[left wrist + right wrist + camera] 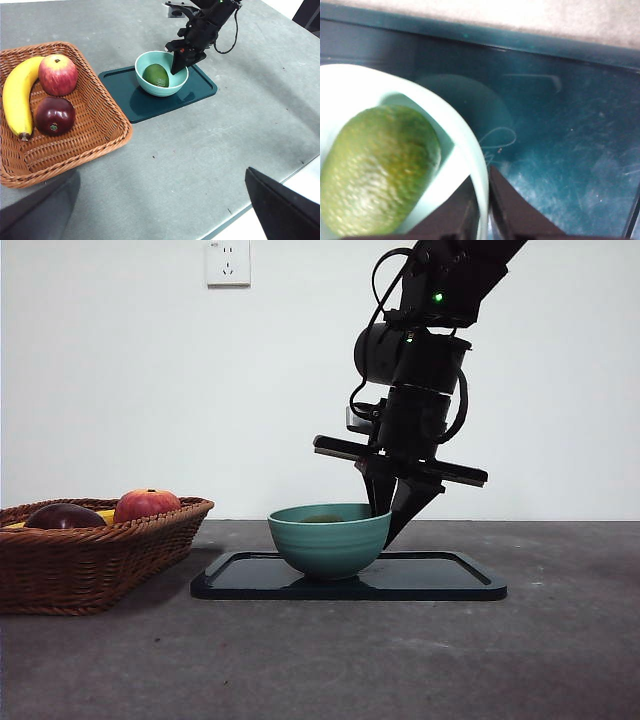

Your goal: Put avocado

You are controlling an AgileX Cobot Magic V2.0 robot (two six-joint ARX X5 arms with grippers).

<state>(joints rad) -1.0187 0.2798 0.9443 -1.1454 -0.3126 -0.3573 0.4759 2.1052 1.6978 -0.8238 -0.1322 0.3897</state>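
At frame centre, the avocado [323, 518] lies in the bowl [329, 540] on the tray [440, 577]; right claw [390, 517] pinches the bowl's rim, left claw [165, 210] spread wide.

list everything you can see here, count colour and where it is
avocado: 1, dull green, lying in the bowl
bowl: 1, pale teal, on the tray
tray: 1, dark teal, on the table beside the basket
basket: 1, brown wicker, on the table
apple: 1, red, in the basket
dark fruit: 1, maroon, in the basket
banana: 1, yellow, in the basket
wall socket: 1, white, on the wall
right hand: 1, black, jaws pinching the bowl's rim
left hand: 1, black, hanging high over the table
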